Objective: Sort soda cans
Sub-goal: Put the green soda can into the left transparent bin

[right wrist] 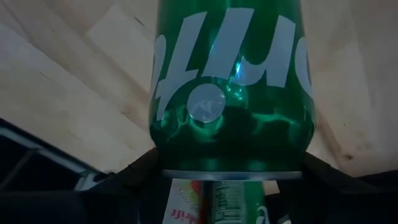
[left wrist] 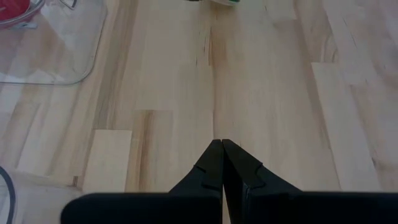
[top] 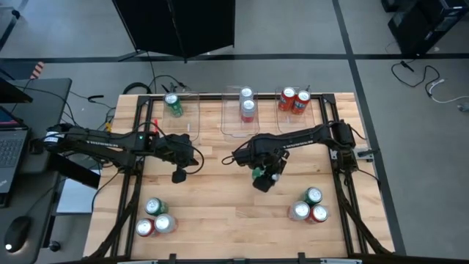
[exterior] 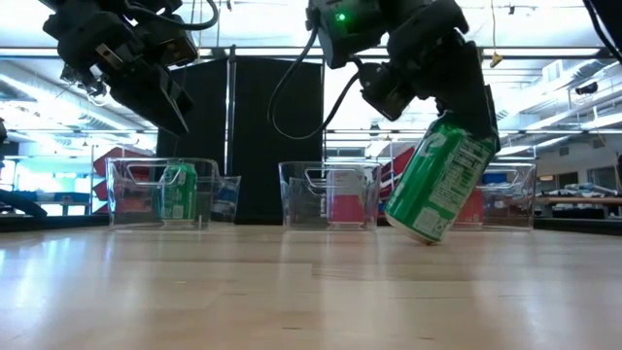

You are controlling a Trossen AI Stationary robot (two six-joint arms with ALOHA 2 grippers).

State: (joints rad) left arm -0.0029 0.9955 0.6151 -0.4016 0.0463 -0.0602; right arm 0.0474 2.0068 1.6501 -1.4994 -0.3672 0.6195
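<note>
My right gripper (top: pixel 262 178) is over the middle of the table, gripping a green soda can (exterior: pixel 442 180) that fills the right wrist view (right wrist: pixel 230 81). My left gripper (top: pixel 178 176) hangs shut and empty above the table left of centre; its fingers meet in the left wrist view (left wrist: pixel 222 149). Three clear bins stand at the far edge: the left one holds a green can (top: pixel 174 105), the middle one two silver-white cans, the right one two red cans (top: pixel 294 100). My right gripper pinches the green can between its two fingers (right wrist: pixel 140 174) at the can's upper end (exterior: pixel 455 131), one finger on each side of the can. It comes slanting from above. The can hangs tilted, its lower end (exterior: pixel 420 233) at the tabletop; touching or not, I cannot tell.
Near the front left corner stand a green (top: pixel 154 207), a red (top: pixel 144 228) and a silver-white can (top: pixel 165 224). Near the front right stand a green (top: pixel 313 196), a silver-white (top: pixel 298 212) and a red can (top: pixel 319 214). Bare wood lies between the clusters.
</note>
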